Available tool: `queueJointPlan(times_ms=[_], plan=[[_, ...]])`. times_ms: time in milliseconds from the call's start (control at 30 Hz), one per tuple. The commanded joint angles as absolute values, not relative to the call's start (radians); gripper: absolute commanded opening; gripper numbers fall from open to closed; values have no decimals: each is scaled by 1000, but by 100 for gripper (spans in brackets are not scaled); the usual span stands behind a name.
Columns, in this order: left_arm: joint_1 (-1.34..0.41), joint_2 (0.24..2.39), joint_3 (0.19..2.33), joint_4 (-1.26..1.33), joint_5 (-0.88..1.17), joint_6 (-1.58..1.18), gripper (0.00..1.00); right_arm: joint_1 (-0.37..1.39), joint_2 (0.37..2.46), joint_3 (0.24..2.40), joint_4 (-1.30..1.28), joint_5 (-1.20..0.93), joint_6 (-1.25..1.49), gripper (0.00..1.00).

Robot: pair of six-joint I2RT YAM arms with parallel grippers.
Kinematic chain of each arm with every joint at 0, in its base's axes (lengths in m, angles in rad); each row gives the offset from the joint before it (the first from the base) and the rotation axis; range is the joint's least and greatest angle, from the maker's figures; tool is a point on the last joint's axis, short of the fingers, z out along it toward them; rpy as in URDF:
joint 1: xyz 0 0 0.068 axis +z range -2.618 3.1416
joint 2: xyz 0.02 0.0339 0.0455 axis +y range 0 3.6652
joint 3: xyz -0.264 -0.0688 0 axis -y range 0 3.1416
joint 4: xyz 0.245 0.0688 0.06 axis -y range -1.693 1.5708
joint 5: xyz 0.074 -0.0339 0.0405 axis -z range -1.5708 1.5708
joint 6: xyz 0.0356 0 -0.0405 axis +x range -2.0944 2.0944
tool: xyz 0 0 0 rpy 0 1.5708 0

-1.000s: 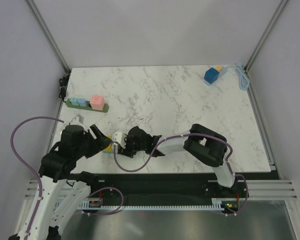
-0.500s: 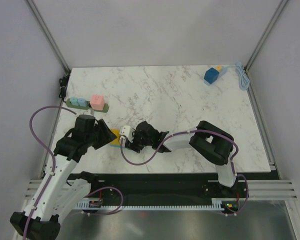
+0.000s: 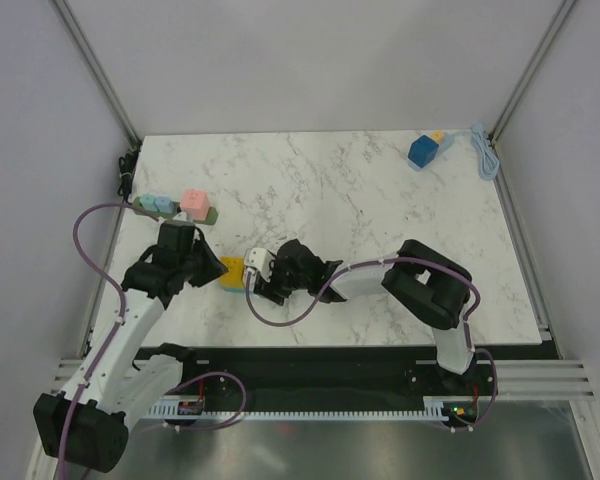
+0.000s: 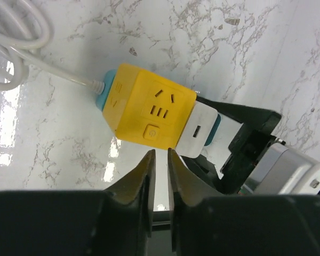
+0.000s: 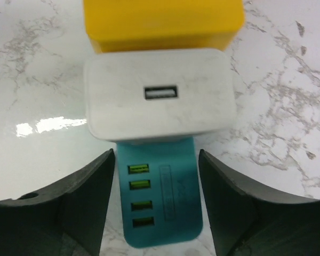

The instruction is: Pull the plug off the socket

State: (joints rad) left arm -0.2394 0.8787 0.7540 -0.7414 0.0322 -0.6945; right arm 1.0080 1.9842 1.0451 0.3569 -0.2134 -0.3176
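A white marble-patterned table top (image 3: 380,220) stands inside pale grey walls. Near its front edge, on the left side, lies the yellow cube-shaped socket block (image 4: 149,109) with its turquoise base and a thin white cable (image 4: 48,69) leaving from one end.

The white rectangular plug with one USB port (image 5: 160,93) sits fully in the side of the yellow block. I see no gap between the two bodies, so the pulling is not yet done.

The right gripper (image 5: 156,154) is low at the plug. Its jaws stand wide, one on each side of the turquoise strip with four green ports (image 5: 162,213) under the plug. They seem not to press on anything.

The left gripper (image 4: 160,160) is well above the height of the yellow block, on the side away from the plug. Its fingers (image 4: 145,176) are almost together, with only a thin gap and nothing between them.

In my judgement the task is in the approach stage. What is left is to close the right jaws on the white plug, to hold the yellow block down with the left arm, and then to draw the plug straight out.
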Motion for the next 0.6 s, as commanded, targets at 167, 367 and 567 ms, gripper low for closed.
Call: queueJointPlan(times_ms=[167, 367, 567], plan=[[-186, 930, 729, -618, 123, -624, 11, 960, 1901, 968, 293, -285, -282, 92], [-175, 943, 703, -571, 158, -612, 2, 960, 1870, 966, 330, -348, -244, 98], [-157, 968, 673, -531, 187, -600, 2, 960, 1822, 942, 434, -377, -176, 98]])
